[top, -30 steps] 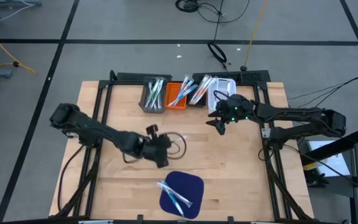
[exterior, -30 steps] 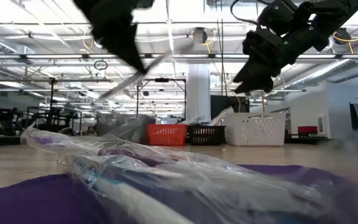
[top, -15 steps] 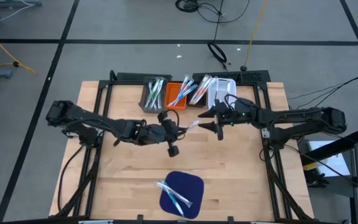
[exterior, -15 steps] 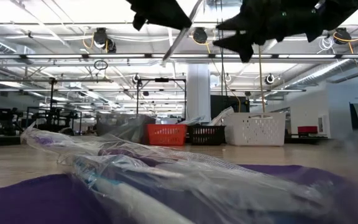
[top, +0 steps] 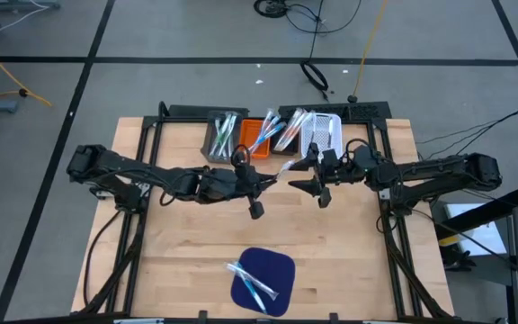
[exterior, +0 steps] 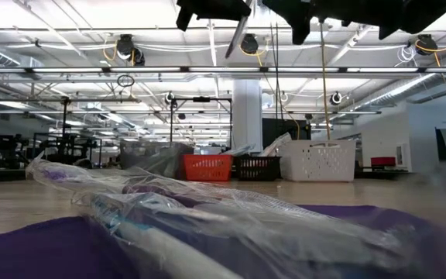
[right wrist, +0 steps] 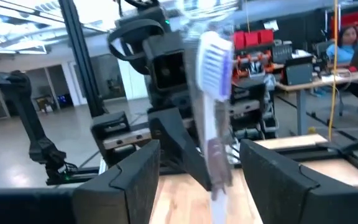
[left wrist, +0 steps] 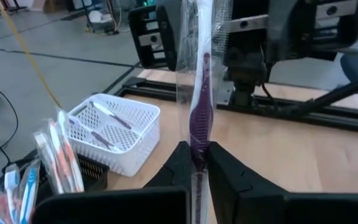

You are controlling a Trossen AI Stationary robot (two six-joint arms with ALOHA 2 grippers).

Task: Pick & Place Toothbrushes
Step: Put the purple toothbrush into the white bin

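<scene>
— Where is the wrapped toothbrush (left wrist: 201, 93)?
— Above the table's middle, pinched at its handle end by the left gripper (top: 257, 183). Its long axis stands roughly upright, the bristle head (right wrist: 215, 62) pointing up in front of the spread fingers of the right gripper (top: 306, 173).
— Material?
— A slim purple plastic handle in a clear crinkled sleeve. More sleeved toothbrushes (top: 252, 284) lie on the dark blue mat (top: 278, 268) at the near edge.

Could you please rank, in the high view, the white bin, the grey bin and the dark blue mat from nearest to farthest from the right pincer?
From the right pincer, open at mid-table:
1. White bin, at the far edge, just beyond the pincer.
2. Grey bin, at the left end of the bin row.
3. Dark blue mat, at the near edge.
</scene>
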